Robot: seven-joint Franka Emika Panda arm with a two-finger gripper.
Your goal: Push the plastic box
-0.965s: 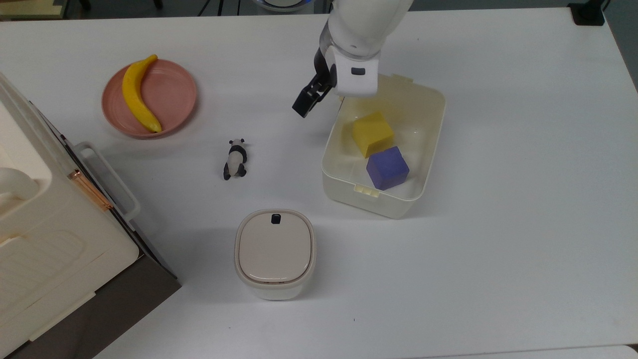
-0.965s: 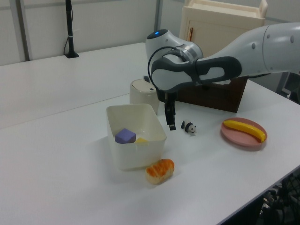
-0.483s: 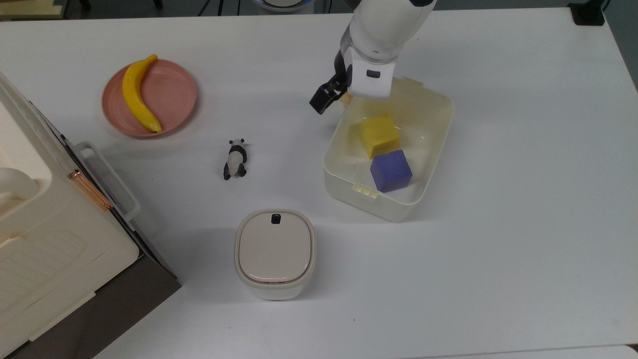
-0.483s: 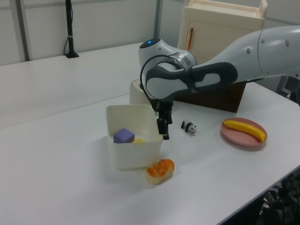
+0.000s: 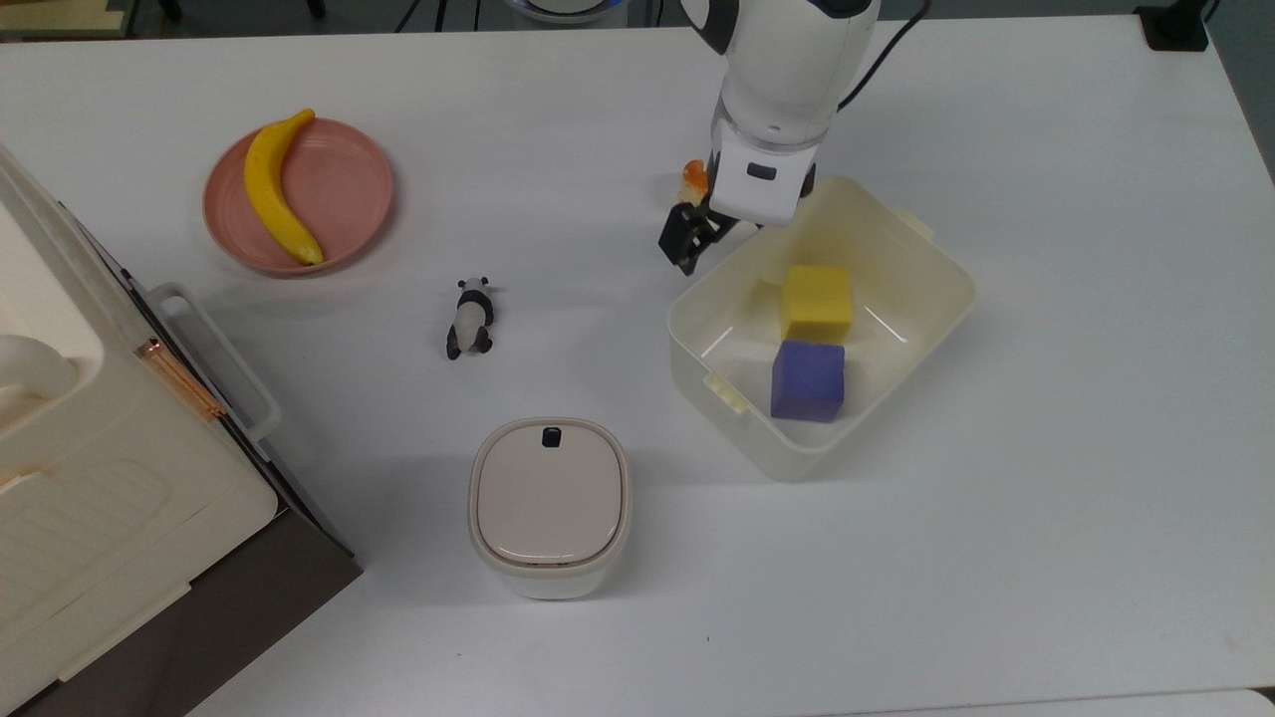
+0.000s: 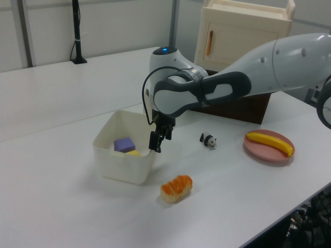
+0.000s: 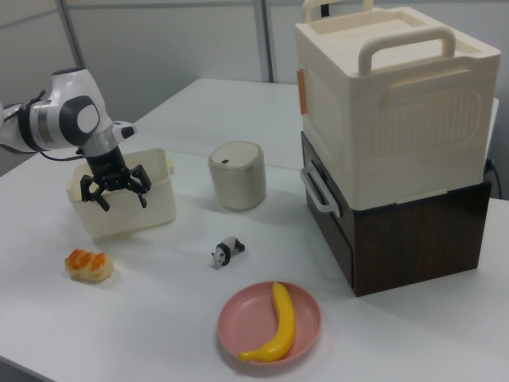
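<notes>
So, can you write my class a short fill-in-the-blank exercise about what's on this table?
1. The plastic box holds a yellow cube and a ____ cube.
2. The banana lies on a ____ plate.
3. The toy beside the lidded container is a ____.

Missing words: purple; pink; panda

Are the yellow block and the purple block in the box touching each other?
Touching. In the top view the yellow block sits right against the purple block inside the plastic box, their edges meeting with no floor showing between.
</notes>
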